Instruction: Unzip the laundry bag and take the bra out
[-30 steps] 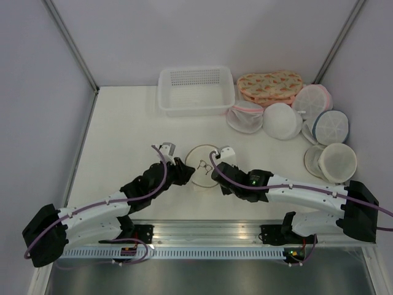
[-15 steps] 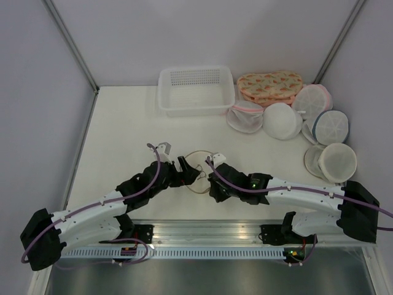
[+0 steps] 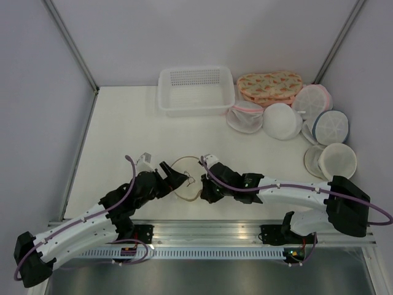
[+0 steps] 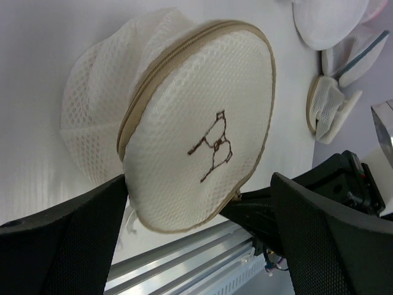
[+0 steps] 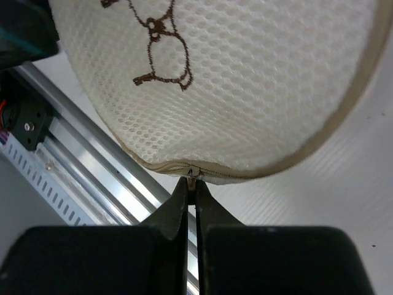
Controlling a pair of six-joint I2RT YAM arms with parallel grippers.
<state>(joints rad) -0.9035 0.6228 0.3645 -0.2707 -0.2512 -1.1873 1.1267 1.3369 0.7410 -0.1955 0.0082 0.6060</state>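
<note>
**Bag carried to the near edge and tilted**

A second earlier the laundry bag [image 3: 186, 179] had been held up off the table [image 3: 123, 129] between the pincers, farther from the arms, with the left pincer [image 3: 176, 178] almost closed at its left rim. Since then both arms had drawn back toward the rail [image 3: 209, 232] at the near edge. The bag had come with them and now hung tilted, its embroidered face turned toward the left arm. The left pincer had sprung wide apart, one finger on each side of the bag's lower rim. Whether the left finger actually touched the mesh was hard to judge from the wrist view. The right pincer [image 5: 191, 187] had stayed pressed together on the small zip pull [image 5: 191, 173] at the bag's tan rim, which pointed down at the table. The zip along the visible rim still looked closed, and the mesh hid whatever was inside.

The table was white and matte. A perforated white basket [image 3: 196, 91] sat at its far side. To the right of the basket were a floral orange pouch [image 3: 270, 86], a pink-trimmed pouch [image 3: 244, 117], a plain white dome [image 3: 282, 121], a blue-trimmed pouch [image 3: 331, 126] and a cream one [image 3: 338, 161], clustered well apart from the bag. Pale grey walls enclosed the table, with metal posts rising at the far corners.
</note>
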